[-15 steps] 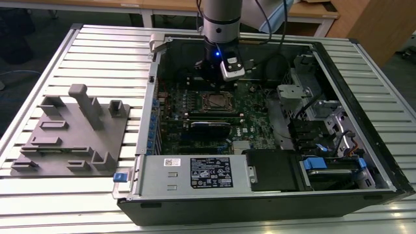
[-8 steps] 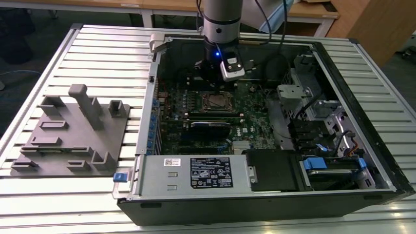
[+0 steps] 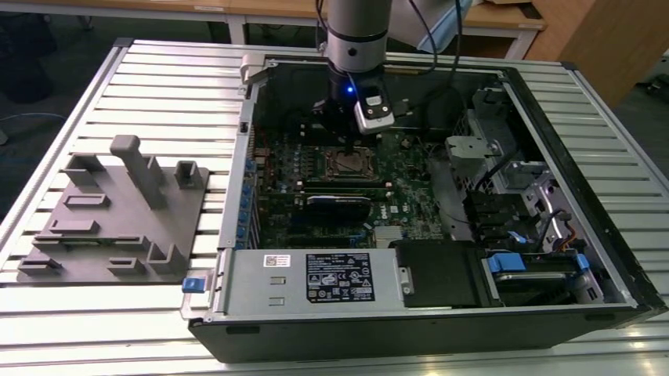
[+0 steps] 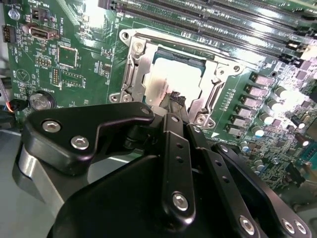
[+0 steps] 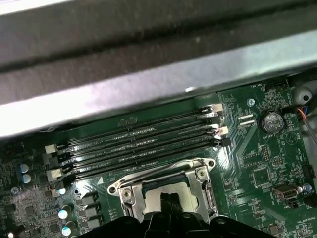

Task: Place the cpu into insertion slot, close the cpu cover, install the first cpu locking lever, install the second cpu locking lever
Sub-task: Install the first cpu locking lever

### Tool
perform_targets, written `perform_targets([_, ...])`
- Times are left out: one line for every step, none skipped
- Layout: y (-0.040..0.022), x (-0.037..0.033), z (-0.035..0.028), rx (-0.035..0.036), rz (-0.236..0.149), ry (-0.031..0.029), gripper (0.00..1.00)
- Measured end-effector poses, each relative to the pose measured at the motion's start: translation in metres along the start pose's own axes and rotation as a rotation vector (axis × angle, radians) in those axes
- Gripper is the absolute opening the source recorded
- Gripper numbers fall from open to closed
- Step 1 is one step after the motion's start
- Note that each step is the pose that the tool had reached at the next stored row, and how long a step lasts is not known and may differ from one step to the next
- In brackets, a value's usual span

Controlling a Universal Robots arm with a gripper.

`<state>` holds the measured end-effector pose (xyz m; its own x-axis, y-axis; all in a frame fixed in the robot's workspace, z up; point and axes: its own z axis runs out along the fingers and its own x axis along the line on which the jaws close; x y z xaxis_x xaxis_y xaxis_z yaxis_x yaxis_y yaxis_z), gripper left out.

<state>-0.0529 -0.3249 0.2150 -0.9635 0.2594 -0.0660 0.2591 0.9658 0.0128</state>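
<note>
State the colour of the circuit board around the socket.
Green board, clearest in the second wrist view.

Grey cylindrical arm (image 3: 356,31), blue light, black cables; black tool (image 4: 174,101) linkage, silver screws.

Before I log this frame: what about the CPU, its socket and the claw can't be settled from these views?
- Claw grip: in both wrist views its own black body covers the tips over the cpu.
- Near edge of the insertion slot: hidden behind the claw in the first wrist view.
- Locking levers: too small in the exterior view, where the arm overhangs the socket.
</note>
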Motion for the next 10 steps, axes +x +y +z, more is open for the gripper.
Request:
perform_targets([-0.0005,-0.0001,0.0,0.0,0.0,0.0,0.1])
perform_targets([-0.0009,-0.0002,0.0001,0.0,0.0,-0.0001,0.1])
perform_targets([-0.0014,-0.0004,0.0001,0.0002,-0.001,0.0,0.1])
perform_targets([-0.0017,-0.0005,0.0002,0.0007,-0.001,-0.0003,0.1])
perform_targets([-0.0018,-0.0005,0.0002,0.0023,-0.002,-0.0007,0.1])
perform_targets([-0.0018,-0.0005,0.0003,0.0041,-0.005,-0.0013,0.1])
perform_targets([-0.0019,-0.0005,0.0003,0.0043,-0.013,-0.0013,0.1])
perform_targets([-0.002,-0.0005,0.0005,0.0035,-0.028,-0.0013,0.1])
perform_targets([-0.002,-0.0004,0.0008,0.0024,-0.044,-0.0012,0.1])
perform_targets([-0.0019,-0.0004,0.001,0.0014,-0.058,-0.001,0.1])
